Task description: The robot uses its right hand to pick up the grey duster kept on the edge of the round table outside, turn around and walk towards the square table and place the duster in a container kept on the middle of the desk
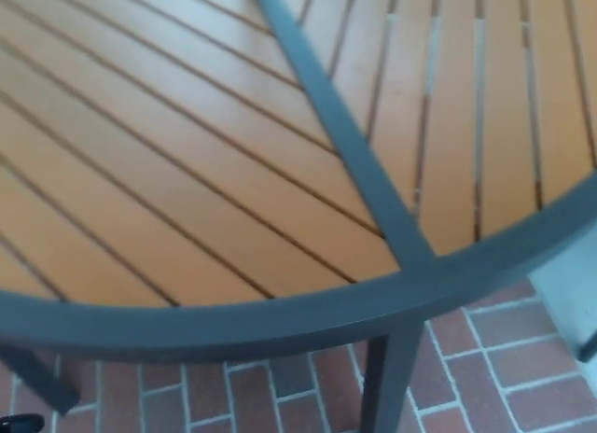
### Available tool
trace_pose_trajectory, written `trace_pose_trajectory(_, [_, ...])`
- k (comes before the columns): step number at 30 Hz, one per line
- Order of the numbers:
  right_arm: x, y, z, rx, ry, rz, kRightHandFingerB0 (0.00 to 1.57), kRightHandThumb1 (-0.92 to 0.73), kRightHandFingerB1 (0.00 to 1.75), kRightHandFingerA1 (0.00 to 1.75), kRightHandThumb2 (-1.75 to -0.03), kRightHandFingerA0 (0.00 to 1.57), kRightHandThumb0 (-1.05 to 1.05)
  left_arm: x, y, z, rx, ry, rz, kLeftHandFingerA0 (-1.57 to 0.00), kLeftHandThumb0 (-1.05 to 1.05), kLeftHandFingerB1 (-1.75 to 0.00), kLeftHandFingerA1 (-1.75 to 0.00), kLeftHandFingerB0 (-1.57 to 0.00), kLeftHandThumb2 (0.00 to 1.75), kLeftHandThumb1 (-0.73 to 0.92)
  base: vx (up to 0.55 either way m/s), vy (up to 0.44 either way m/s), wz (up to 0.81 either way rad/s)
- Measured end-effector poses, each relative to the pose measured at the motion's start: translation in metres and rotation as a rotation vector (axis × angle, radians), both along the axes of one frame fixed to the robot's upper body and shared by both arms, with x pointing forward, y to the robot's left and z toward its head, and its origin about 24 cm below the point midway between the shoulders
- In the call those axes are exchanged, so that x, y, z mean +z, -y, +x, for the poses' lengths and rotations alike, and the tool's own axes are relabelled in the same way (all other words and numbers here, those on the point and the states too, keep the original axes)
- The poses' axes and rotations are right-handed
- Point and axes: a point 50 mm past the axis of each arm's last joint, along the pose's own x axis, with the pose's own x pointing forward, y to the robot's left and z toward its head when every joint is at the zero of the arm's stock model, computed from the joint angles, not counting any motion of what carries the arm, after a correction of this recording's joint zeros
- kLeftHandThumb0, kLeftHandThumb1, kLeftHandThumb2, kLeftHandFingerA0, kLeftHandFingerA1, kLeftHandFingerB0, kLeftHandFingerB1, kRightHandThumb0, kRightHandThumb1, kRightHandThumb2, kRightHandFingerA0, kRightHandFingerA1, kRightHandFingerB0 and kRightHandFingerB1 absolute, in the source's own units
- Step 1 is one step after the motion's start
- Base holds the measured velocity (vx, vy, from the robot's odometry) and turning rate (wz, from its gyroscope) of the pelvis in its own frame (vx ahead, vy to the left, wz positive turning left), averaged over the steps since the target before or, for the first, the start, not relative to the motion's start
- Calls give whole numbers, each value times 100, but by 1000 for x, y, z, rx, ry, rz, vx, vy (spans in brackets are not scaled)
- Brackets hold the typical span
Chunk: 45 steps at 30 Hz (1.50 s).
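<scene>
**Round slatted desk filled the view; only the tip of one hand and no duster to be seen**

One round desk (233, 190) took up nearly the whole head view, its top made of orange-brown wooden slats set in a dark grey rim (280, 314). One dark grey crossbar (345, 134) ran across the top from the upper middle down to the rim, and the slats on either side of it lay at different angles: diagonal to its left, nearly upright to its right. The picture was blurred, so the slats could not be counted with any certainty.

Two dark desk legs showed below the rim: one leg (390, 382) directly under the point where the crossbar met the rim, and a second leg (42, 382) under the rim's left end. Beneath the desk lay a red brick floor (504, 368) with pale joints. The small black tip of the left hand sat at the bottom left corner, below the second leg. A pale surface (574, 288) stood at the right edge, just under the rim.

Only the tip of the left robot hand appeared, so the state of either hand's fingers could not be told. The grey duster was nowhere in view.
</scene>
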Motion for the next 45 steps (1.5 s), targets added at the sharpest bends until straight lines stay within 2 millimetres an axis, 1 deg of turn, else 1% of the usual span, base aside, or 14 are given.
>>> trace_pose_trajectory(1, [-3,-1,-1,-4,-3,13,76,-54,131,171,-83,87,-18,0,0,0,1,0,0,-99,-4,-72,-95,-95,106,50,11,-26,-73])
trace_pose_trajectory(2, [-7,-2,-4,-9,-12,31,84,-53,116,172,-88,93,-19,0,0,0,2,0,-1,-97,-3,-68,-93,-95,102,52,25,39,-78])
trace_pose_trajectory(9, [-33,-13,-22,-50,-77,137,77,-51,128,175,-93,90,-21,-6,0,-11,17,-37,-11,-98,-4,-69,-95,-96,102,52,34,178,-79])
trace_pose_trajectory(11, [-33,-16,-25,-51,-73,143,77,-51,128,175,-93,90,-21,-5,-4,-13,24,-40,-3,-98,-4,-69,-95,-96,102,52,68,165,-69])
trace_pose_trajectory(12, [-31,-18,-27,-48,-68,144,69,-55,131,167,-91,101,-10,-5,-4,-14,27,-44,-3,-98,-4,-68,-93,-94,102,53,-25,197,-62])
trace_pose_trajectory(16, [-29,-19,-33,-74,-67,149,69,-55,131,167,-91,101,-10,-11,-6,-28,49,-91,-10,-98,-4,-68,-93,-94,102,53,-33,146,-76])
trace_pose_trajectory(17, [-29,-18,-35,-88,-71,149,76,-56,124,171,-82,88,-17,-13,-6,-31,55,-108,-14,-98,-4,-70,-95,-95,102,50,-40,86,-78])
trace_pose_trajectory(24, [-25,-9,-39,-135,-78,151,81,-55,114,169,-80,89,-16,-21,-3,-42,80,-174,-49,-98,-4,-69,-95,-97,96,53,-77,-21,-70])
trace_pose_trajectory(25, [-27,-8,-40,-146,-87,161,76,-56,126,168,-80,88,-16,-21,-2,-42,82,-175,-53,-97,-2,-69,-96,-96,105,49,-107,-66,-28])
trace_pose_trajectory(38, [-25,2,-39,-190,-106,196,82,-56,116,162,-76,90,-14,-16,2,-25,45,-123,-60,-96,-2,-70,-100,-99,104,51,-176,12,-41])
trace_pose_trajectory(39, [-26,2,-39,-191,-114,199,76,-56,123,164,-76,90,-13,-18,4,-26,42,-129,-68,-91,-2,-69,-92,-93,106,53,-216,87,-30])
trace_pose_trajectory(42, [-24,1,-39,-185,-111,203,74,-58,124,164,-72,88,-13,-14,-2,-25,39,-121,-47,-84,-8,-71,-93,-88,87,55,-240,57,-35])
trace_pose_trajectory(44, [-22,0,-37,-178,-103,206,74,-58,124,164,-72,88,-13,-10,-9,-27,23,-128,-20,-84,-8,-71,-93,-88,87,55,-250,90,-45])
trace_pose_trajectory(45, [-21,0,-37,-177,-103,206,88,-59,92,159,-70,89,-18,-10,-10,-27,16,-133,-14,-88,-37,-69,-107,-94,57,56,-221,74,-43])
